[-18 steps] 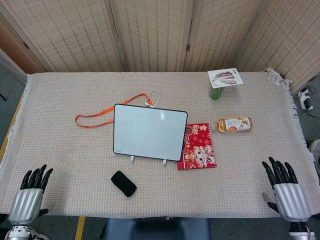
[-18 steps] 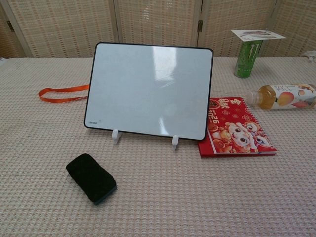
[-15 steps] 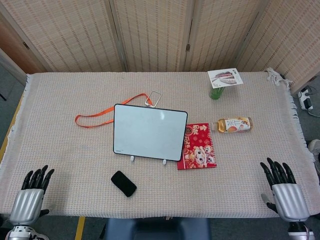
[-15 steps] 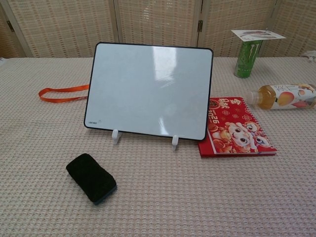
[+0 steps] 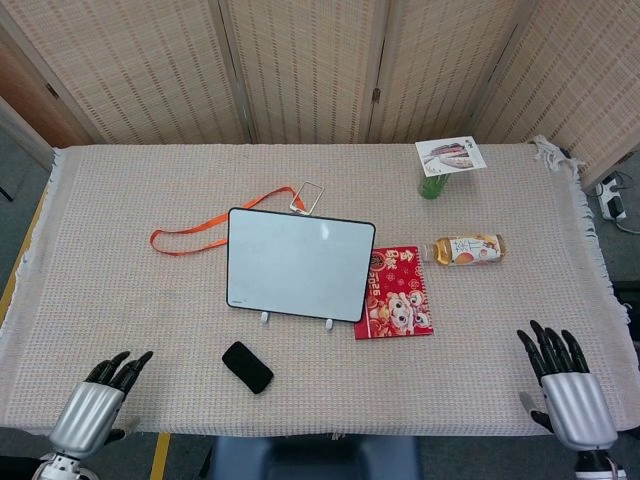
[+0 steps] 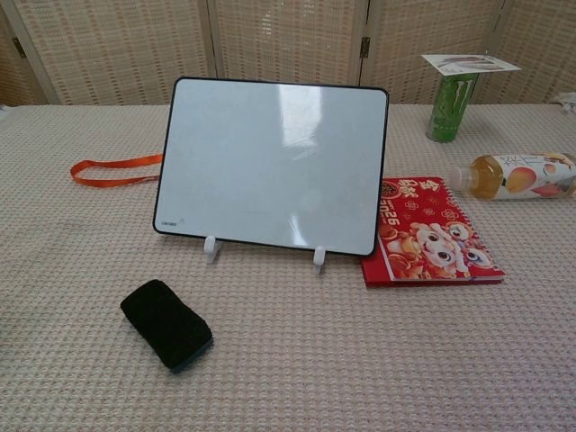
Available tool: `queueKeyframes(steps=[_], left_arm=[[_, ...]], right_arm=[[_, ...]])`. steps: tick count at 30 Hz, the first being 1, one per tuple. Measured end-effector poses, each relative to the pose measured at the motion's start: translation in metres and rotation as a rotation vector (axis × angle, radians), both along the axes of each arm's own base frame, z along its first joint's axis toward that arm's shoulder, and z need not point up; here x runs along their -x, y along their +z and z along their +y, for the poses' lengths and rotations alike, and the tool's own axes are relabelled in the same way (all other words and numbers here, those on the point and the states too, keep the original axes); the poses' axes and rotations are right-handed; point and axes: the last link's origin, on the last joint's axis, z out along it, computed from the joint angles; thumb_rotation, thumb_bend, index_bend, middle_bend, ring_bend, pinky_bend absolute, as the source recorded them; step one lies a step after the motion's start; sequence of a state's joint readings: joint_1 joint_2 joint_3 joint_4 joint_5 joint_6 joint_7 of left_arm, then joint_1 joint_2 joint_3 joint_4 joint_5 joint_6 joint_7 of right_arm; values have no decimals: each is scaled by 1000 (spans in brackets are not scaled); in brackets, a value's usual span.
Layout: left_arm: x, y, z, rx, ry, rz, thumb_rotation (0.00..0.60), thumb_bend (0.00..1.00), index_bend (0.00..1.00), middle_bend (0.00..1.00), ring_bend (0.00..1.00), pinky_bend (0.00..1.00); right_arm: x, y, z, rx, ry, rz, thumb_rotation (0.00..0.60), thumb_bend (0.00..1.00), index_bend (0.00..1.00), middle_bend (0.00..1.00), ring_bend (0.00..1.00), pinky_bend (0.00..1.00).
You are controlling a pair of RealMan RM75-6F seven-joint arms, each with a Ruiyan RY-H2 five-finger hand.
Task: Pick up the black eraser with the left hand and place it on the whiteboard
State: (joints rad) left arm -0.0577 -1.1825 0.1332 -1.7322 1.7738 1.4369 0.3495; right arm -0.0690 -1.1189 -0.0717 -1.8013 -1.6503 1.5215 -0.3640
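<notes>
eraser (image 5: 247,367) just lies on the cloth (image 5: 140,300) in front of the whiteboard (image 5: 298,264), nothing touching it. left hand (image 5: 95,408) at the near left edge, released, fingers apart. right hand (image 5: 562,389) likewise, far right.

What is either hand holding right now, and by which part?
Nothing is held. The left hand and right hand are both empty near the table's front edge, and the black eraser lies untouched on the cloth in front of the whiteboard.
</notes>
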Motion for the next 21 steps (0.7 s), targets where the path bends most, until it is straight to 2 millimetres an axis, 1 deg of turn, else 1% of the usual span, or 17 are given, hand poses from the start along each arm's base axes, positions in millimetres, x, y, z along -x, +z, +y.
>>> queueKeyframes(steps=[2,3,5,6,8,12,15,18,21], left_arm=[[-5,-3,5,35,-49,-16,600,268,202,899,726,840],[-6,-5,7,53,-59,-20,600,274,222,959,787,895],[-8,-10,14,98,-79,-19,600,274,247,998,857,962],[-10,-13,18,116,-90,-14,600,274,265,1000,891,987],[-15,-20,28,150,-121,0,600,274,299,1000,930,1000],[-25,-36,43,171,-162,8,600,271,328,1000,955,1000],[-32,-48,52,188,-177,36,600,271,324,1000,959,1000],[-43,-59,61,202,-187,60,600,271,318,1000,961,1000],[-51,-67,66,221,-185,73,600,279,289,1000,963,1000]], right_arm=[[1,-3,-1,-20,-6,6,600,304,0,0,0,0],[1,-5,-1,-30,-8,7,600,305,0,0,0,0],[1,-6,-1,-52,-11,7,600,305,0,0,0,0],[0,-6,-1,-56,-11,7,600,304,0,0,0,0],[0,-5,-1,-56,-10,4,600,304,0,0,0,0],[0,-3,-2,-52,-14,-2,600,304,0,0,0,0],[0,-2,-1,-52,-11,-7,600,304,0,0,0,0],[-1,1,0,-47,-7,-15,600,304,0,0,0,0],[0,2,1,-45,-5,-20,600,304,0,0,0,0]])
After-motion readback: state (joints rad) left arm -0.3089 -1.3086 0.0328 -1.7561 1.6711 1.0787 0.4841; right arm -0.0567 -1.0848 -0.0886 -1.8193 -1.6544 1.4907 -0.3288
